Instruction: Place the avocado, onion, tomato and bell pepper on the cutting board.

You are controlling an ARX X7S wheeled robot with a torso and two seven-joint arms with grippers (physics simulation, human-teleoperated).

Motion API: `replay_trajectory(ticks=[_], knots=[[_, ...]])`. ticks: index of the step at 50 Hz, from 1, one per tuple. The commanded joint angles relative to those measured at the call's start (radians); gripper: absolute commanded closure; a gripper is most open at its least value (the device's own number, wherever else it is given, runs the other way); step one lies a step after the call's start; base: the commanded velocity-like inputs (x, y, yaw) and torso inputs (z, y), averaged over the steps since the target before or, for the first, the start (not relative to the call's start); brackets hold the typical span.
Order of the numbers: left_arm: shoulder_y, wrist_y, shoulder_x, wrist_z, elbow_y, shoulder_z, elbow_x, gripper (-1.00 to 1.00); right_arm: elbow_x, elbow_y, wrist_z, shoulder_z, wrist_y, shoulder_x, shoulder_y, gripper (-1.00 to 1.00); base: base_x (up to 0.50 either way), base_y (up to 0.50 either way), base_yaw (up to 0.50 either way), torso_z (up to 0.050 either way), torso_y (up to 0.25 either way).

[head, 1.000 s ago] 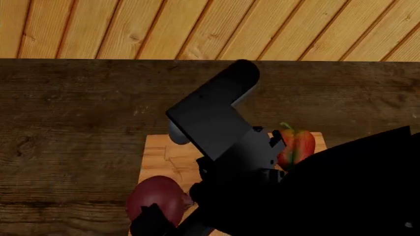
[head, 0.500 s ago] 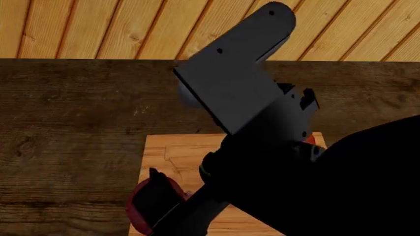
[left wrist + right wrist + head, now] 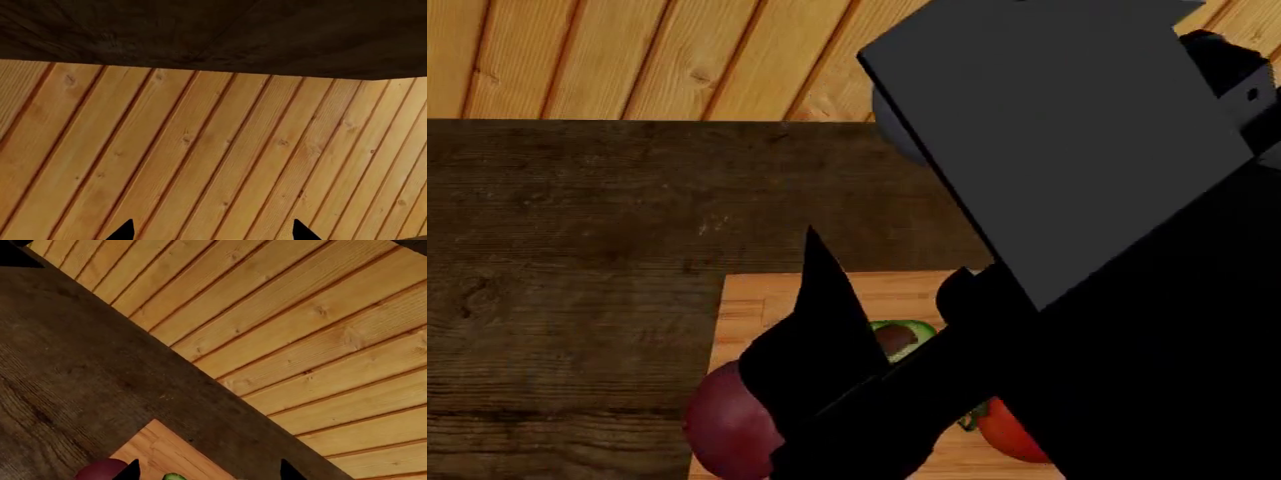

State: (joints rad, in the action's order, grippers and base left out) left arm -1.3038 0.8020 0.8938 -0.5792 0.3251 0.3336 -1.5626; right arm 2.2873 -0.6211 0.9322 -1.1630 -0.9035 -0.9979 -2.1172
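Observation:
The cutting board (image 3: 771,300) lies on the dark wood table. On it are the purple-red onion (image 3: 714,425) at the near left, the halved avocado (image 3: 905,335) and the orange-red tomato (image 3: 1014,432), both partly hidden by my black arm. The bell pepper is hidden. My right gripper (image 3: 208,473) is open and empty above the board (image 3: 157,447), with the onion (image 3: 100,471) by one fingertip and the avocado's edge (image 3: 173,476) between the jaws. My left gripper (image 3: 212,233) is open and empty, facing the plank wall past the table edge.
A large grey arm link (image 3: 1054,130) fills the upper right of the head view, with black arm parts below it. A black pointed finger (image 3: 817,290) stands over the board. The dark table (image 3: 574,250) extends left; its far edge (image 3: 627,122) meets the plank wall.
The arm over the board has risen and swung up to the right, close to the camera. It now hides the bell pepper and uncovers the avocado and tomato. The onion stays put.

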Motion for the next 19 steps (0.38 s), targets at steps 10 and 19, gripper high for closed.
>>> replay_trajectory(ticks=[10, 19], knots=[[0.153, -0.081, 0.158, -0.03, 0.27, -0.168, -0.131, -1.0, 0.341, -0.119, 0.419, 0.113, -0.032, -0.029, -0.23, -1.0, 0.0, 0.0, 0.0, 0.0, 0.0], [0.283, -0.164, 0.224, -0.029, 0.37, -0.292, -0.134, -1.0, 0.52, -0.147, 0.638, 0.259, -0.054, -0.026, -0.239, -1.0, 0.0, 0.0, 0.0, 0.0, 0.0]])
